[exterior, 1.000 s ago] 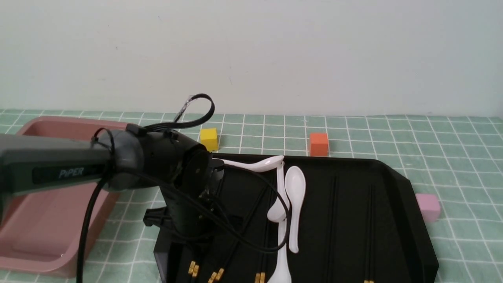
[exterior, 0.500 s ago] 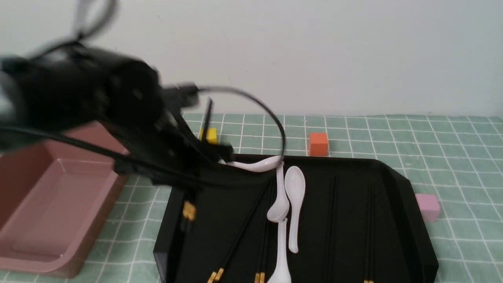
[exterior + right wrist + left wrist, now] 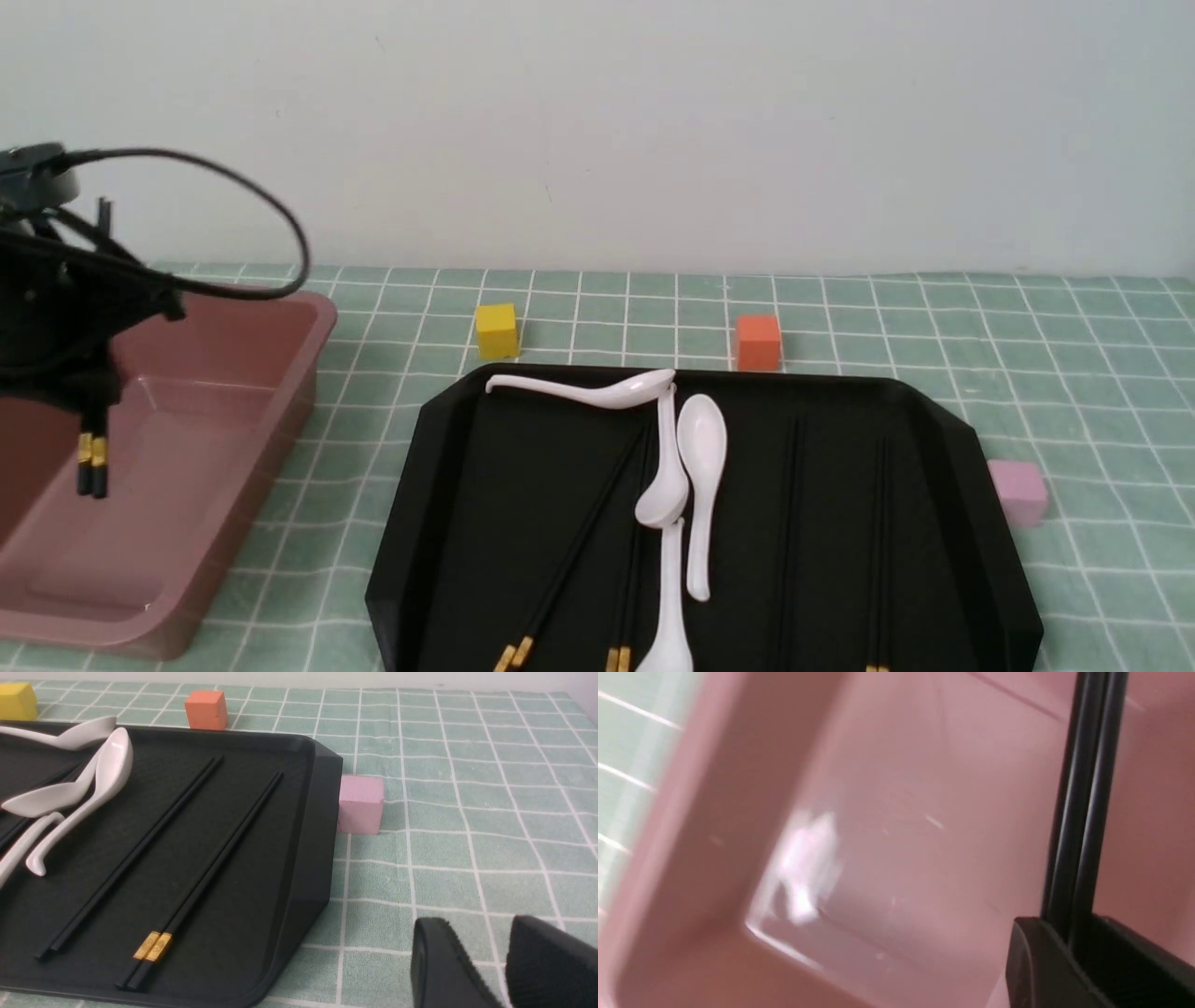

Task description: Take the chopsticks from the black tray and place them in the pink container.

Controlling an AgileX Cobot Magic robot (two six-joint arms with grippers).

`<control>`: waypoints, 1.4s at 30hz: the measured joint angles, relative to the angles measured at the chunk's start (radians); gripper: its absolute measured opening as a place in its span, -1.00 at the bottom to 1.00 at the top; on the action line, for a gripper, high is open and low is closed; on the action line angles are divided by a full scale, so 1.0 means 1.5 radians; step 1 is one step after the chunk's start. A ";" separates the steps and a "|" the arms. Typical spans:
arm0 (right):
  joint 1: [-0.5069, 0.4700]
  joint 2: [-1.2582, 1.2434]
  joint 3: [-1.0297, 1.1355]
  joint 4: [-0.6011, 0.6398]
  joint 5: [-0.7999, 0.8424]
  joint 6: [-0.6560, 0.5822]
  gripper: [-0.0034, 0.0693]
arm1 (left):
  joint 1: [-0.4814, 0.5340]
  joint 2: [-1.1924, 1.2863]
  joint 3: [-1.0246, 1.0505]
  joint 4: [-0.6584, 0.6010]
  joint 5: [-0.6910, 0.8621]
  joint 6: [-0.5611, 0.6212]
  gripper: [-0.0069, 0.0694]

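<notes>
My left gripper (image 3: 86,397) is shut on a pair of black chopsticks (image 3: 91,462). They hang almost upright over the pink container (image 3: 215,411), gold caps down. In the left wrist view the chopsticks (image 3: 1083,812) rise from between the jaws of the left gripper (image 3: 1073,938), with the pink container's floor (image 3: 924,788) behind. Several more pairs (image 3: 560,569) lie in the black tray (image 3: 401,560). The right gripper (image 3: 486,956) is open and empty over the mat beside the tray (image 3: 308,858), in whose right part two pairs (image 3: 210,872) lie.
Four white spoons (image 3: 700,467) lie in the tray's middle among the chopsticks. A yellow cube (image 3: 497,330) and an orange cube (image 3: 757,342) stand behind the tray. A pale pink cube (image 3: 1016,491) sits against the tray's right side.
The left arm lifted a pair of chopsticks out of the tray's left part and swung left with it. It now hangs over the pink container. The rest of the tray is unchanged.
</notes>
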 joint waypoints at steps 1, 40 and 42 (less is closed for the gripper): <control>0.000 0.000 0.000 0.000 0.000 0.000 -0.25 | 0.008 0.017 0.001 0.013 -0.014 0.000 -0.52; 0.000 0.000 0.000 0.000 0.000 0.001 -0.25 | 0.015 -0.532 0.357 -0.306 -0.014 0.265 -0.85; 0.000 0.000 0.000 0.000 0.000 0.001 -0.25 | 0.015 -0.605 0.419 -0.344 -0.063 0.294 -0.85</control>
